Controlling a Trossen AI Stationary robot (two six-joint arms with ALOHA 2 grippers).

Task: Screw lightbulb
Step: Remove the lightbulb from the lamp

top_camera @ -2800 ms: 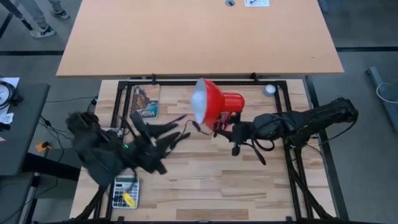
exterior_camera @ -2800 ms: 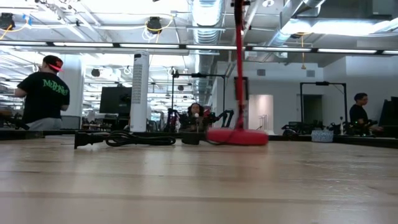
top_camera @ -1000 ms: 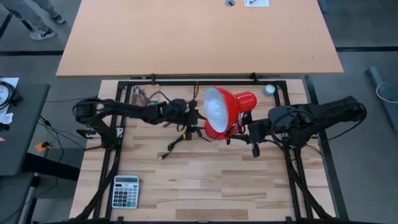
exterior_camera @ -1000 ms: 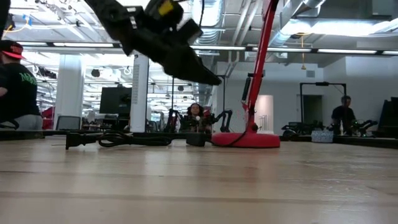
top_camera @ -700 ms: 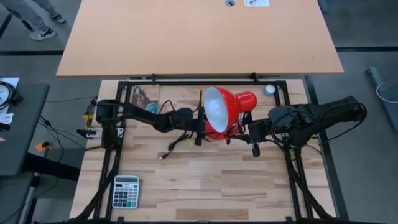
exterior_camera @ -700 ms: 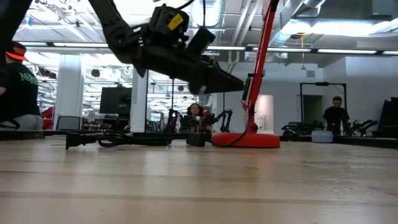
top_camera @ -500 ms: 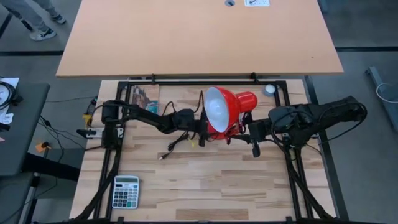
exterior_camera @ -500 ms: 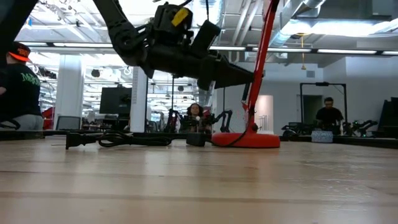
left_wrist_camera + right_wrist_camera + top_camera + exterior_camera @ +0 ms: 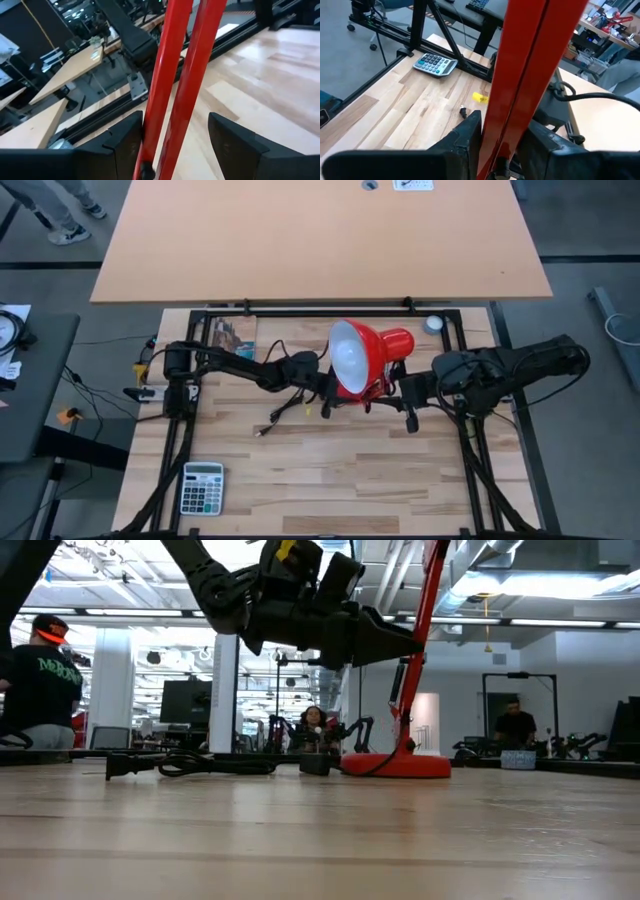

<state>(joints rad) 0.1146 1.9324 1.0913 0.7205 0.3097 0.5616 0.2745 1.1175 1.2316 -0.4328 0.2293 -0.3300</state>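
The red lamp stands near the middle of the wooden worktop, its shade turned so that the white inside faces up toward the overhead camera. The right hand reaches in from the right side and is clenched on the lamp's stem: in its wrist view the two dark fingers press against the red bar from either side. The left hand comes in from the left, just below the shade and raised off the worktop, as the low view shows. Its fingers are spread, released, and stand on either side of the stem, with a clear gap on one side. The two hands are close to each other at the stem, one on each side of it. The lightbulb cannot be made out in any view; inside the shade only white shows, and no bulb can be told apart from it. The lamp's round base sits flat near the middle of the worktop, with a black cord lying beside it. A calculator lies at the near left corner, well apart from both hands, and a small grey disc rests at the far right edge.
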